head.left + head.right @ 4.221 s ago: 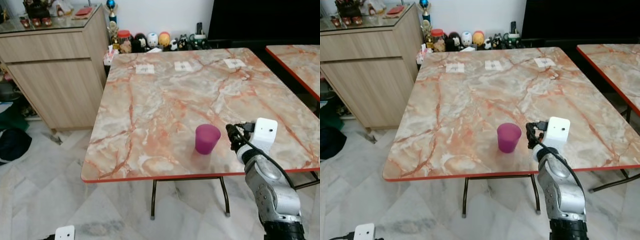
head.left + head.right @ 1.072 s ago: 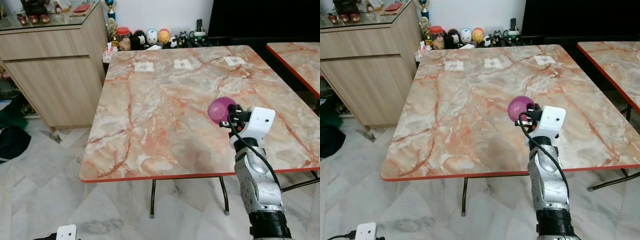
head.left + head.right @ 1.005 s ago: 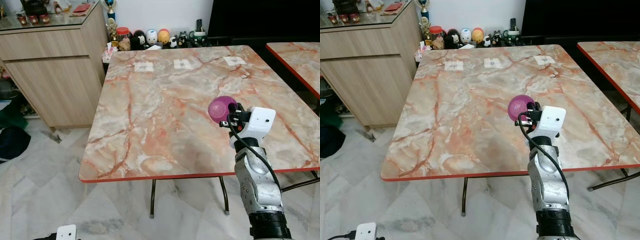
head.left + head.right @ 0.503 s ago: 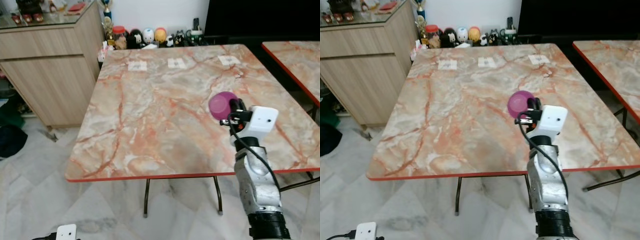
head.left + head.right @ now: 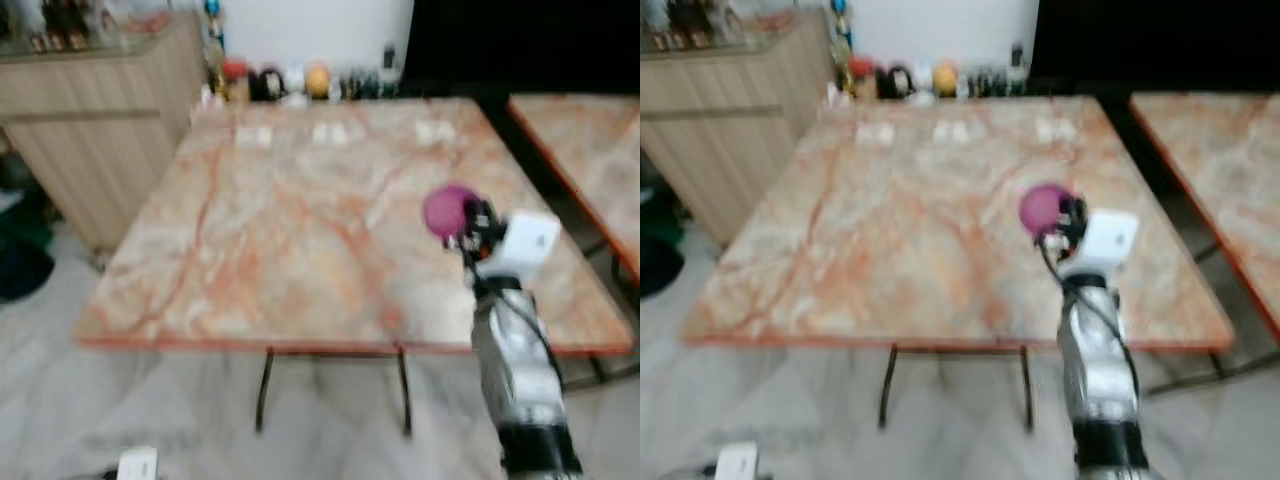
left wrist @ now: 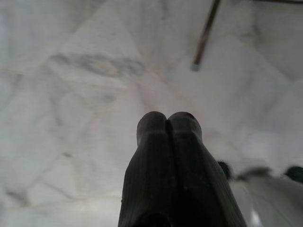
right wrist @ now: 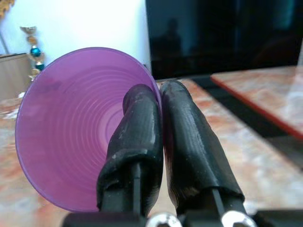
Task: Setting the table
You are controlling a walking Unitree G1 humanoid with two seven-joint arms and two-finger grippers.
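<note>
A purple plastic cup [image 5: 448, 212] is held up above the marble table [image 5: 300, 230], tipped on its side. My right gripper [image 5: 472, 222] is shut on its rim. In the right wrist view one finger lies inside the cup [image 7: 71, 127] and the other outside, pinching the wall. My left gripper [image 6: 166, 124] hangs low over the floor with its two fingers pressed together and nothing between them. Both head views are blurred.
A wooden sideboard [image 5: 90, 120] stands to the left of the table. Small figurines and jars [image 5: 270, 80] line the far wall. A second marble table [image 5: 590, 140] stands to the right. White paper slips [image 5: 330, 132] lie near the table's far edge.
The whole picture has shifted and blurred, so the camera has moved. The cup stays in my right gripper at about the same height. Four seconds ago it stood on the table.
</note>
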